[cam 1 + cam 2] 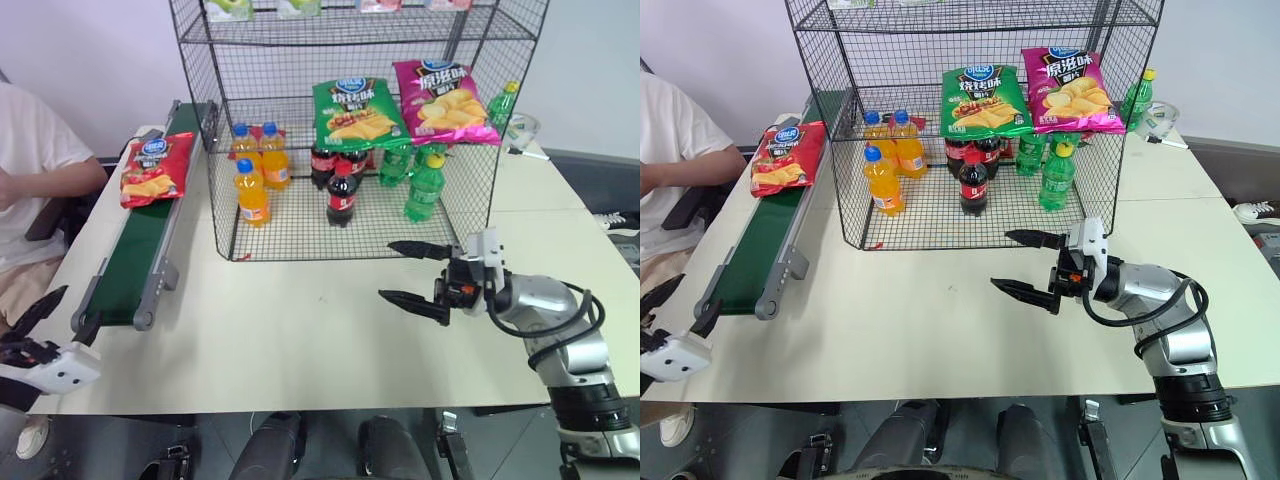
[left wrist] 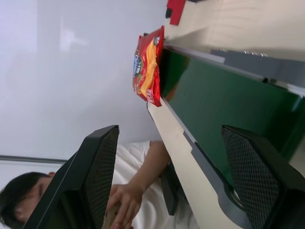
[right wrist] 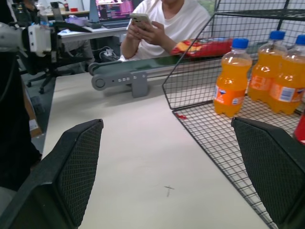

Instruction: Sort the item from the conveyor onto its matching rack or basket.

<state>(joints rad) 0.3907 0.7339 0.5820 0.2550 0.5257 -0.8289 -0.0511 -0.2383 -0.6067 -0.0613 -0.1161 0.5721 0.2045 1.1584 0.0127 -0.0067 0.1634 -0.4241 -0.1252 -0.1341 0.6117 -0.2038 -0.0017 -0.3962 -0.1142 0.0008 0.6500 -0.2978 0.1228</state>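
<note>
— How many chip bags?
— Three: a red chip bag (image 1: 157,168) on the conveyor (image 1: 140,250), a green chip bag (image 1: 357,113) and a magenta chip bag (image 1: 441,100) in the rack (image 1: 200,60).
— Orange bottles?
— Three orange drink bottles (image 1: 251,193).
— Cola?
— At least three cola bottles (image 1: 341,193); the bags hide some.
— Green ones?
— Three green bottles (image 1: 426,187) inside, one more behind the rack.
— People?
— One person (image 1: 30,150).

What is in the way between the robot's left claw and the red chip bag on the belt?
Nothing visible. The open left gripper sits at the conveyor's near end, and only bare green belt lies between it and the red chip bag.
</note>
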